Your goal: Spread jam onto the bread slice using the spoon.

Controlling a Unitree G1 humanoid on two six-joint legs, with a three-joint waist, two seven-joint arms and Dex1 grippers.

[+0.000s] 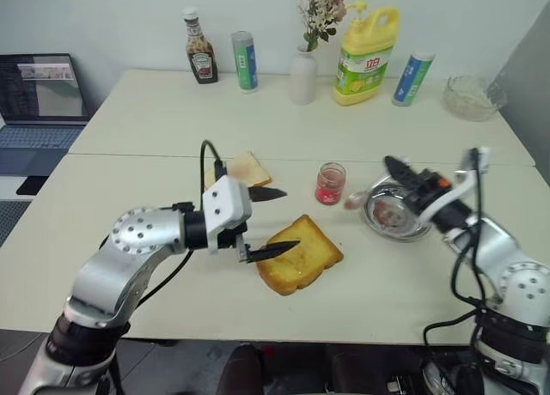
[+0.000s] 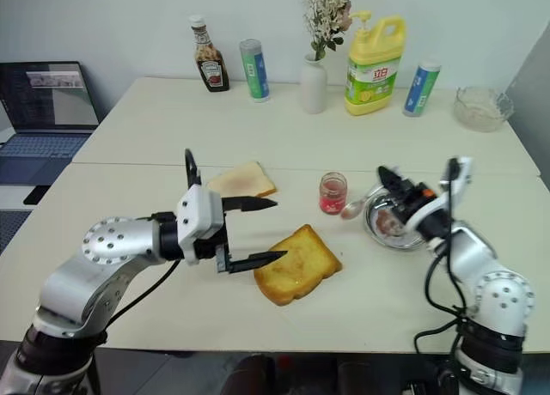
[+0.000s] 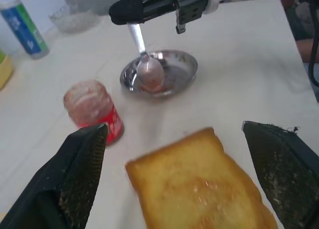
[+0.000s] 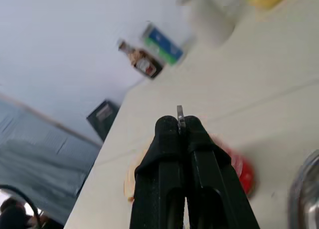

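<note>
**Spoon held over the dish, bread waiting to its lower left**

The right end effector is clenched on the spoon, pinching the top of its slim handle. In the left wrist view the handle drops from the black fingers and the bowl hangs over the round steel dish, smeared pink; whether it touches the dish floor I cannot tell. In the left eye view the spoon's bowl shows as a pale blur at the dish's left rim, right of centre in the frame.

The jam stands upright in its small glass jar just left of the dish, near the middle of the frame, well apart from the bottles along the far edge of the worktop.

The bread slice lies flat, below and left of the jar, turned so that its corners point up and down the frame. Its top looks glossy in the middle, possibly already wetted with jam, though that is a judgement from the sheen.

The left end effector is released, jaws spread wide, one finger above the slice's upper left corner and the other reaching onto its left edge. A thinner, paler slice sits behind it.

From the spoon, the bread lies toward the lower left of the frame, past the jar. The right arm carries the spoon, which it is about to set down in the dish, while the left arm, already at the slice, is nearer to steady it.
</note>
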